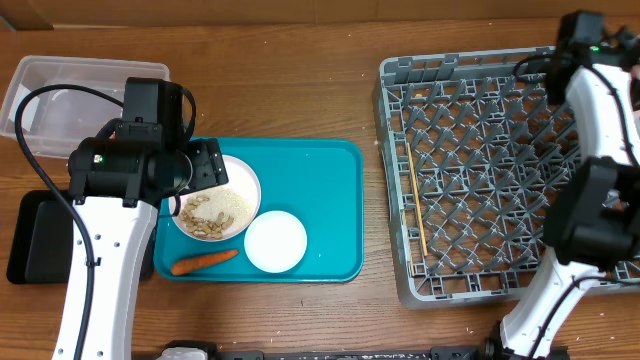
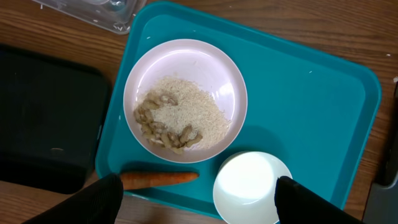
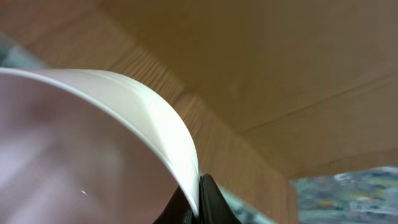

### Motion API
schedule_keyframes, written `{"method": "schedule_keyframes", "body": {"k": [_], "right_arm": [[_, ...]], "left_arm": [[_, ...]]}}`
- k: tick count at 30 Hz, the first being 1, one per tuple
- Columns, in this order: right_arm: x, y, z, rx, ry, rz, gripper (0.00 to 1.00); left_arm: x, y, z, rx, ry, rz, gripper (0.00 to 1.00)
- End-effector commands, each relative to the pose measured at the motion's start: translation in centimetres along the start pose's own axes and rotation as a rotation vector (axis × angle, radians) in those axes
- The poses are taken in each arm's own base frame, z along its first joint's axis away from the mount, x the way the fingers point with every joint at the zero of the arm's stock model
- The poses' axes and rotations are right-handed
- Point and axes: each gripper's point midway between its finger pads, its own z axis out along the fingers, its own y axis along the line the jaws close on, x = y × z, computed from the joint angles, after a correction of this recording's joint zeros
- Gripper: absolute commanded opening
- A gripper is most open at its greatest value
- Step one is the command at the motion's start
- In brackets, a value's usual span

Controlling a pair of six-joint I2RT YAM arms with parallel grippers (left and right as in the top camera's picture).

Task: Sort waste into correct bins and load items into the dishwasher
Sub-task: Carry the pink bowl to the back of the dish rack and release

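Note:
A white bowl (image 1: 215,210) holding beige food scraps (image 2: 171,118) sits on the teal tray (image 1: 320,200). An orange carrot (image 1: 203,262) lies at the tray's front edge, next to a small white cup (image 1: 275,241). My left gripper (image 1: 205,168) hovers above the bowl, open and empty (image 2: 198,182). My right gripper (image 3: 202,190) is shut on the rim of a white dish (image 3: 93,143), up at the far right corner of the grey dish rack (image 1: 490,170). Chopsticks (image 1: 415,200) lie in the rack.
The clear tub (image 1: 60,90) stands at the far left. The black tray (image 1: 40,235) lies in front of it, left of the teal tray, and shows in the left wrist view (image 2: 43,118). My left arm hides part of both bins from overhead.

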Motion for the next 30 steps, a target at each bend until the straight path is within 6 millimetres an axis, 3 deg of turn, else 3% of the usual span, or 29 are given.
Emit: {"method": "schedule_keyframes", "body": {"k": [1, 8, 13, 17, 21, 26, 30], "right_arm": [[1.7, 3.4, -1.4, -0.074, 0.020, -0.023, 0.04], [6.2, 8.7, -6.0, -0.305, 0.137, -0.168, 0.16], [8.4, 10.0, -8.4, -0.387, 0.196, -0.238, 0.28], [9.6, 9.3, -9.3, -0.364, 0.225, -0.253, 0.30], [9.3, 7.9, -10.8, -0.368, 0.225, -0.236, 0.31], [7.1, 5.1, -13.5, -0.448, 0.199, -0.161, 0.35], [5.0, 2.2, -16.8, -0.603, 0.188, -0.066, 0.44]], "left_arm": [[-0.3, 0.2, -0.2, -0.008, -0.016, 0.014, 0.80], [-0.5, 0.2, -0.2, -0.008, -0.023, 0.015, 0.80], [-0.9, 0.0, -0.2, -0.001, -0.039, 0.013, 0.83], [-0.8, 0.1, -0.2, -0.003, -0.034, 0.014, 0.83], [-0.7, 0.1, -0.2, -0.003, -0.033, 0.014, 0.83], [-0.7, 0.1, -0.2, -0.004, -0.033, 0.014, 0.83], [-0.6, 0.1, -0.2, -0.005, -0.029, 0.014, 0.83]]}}
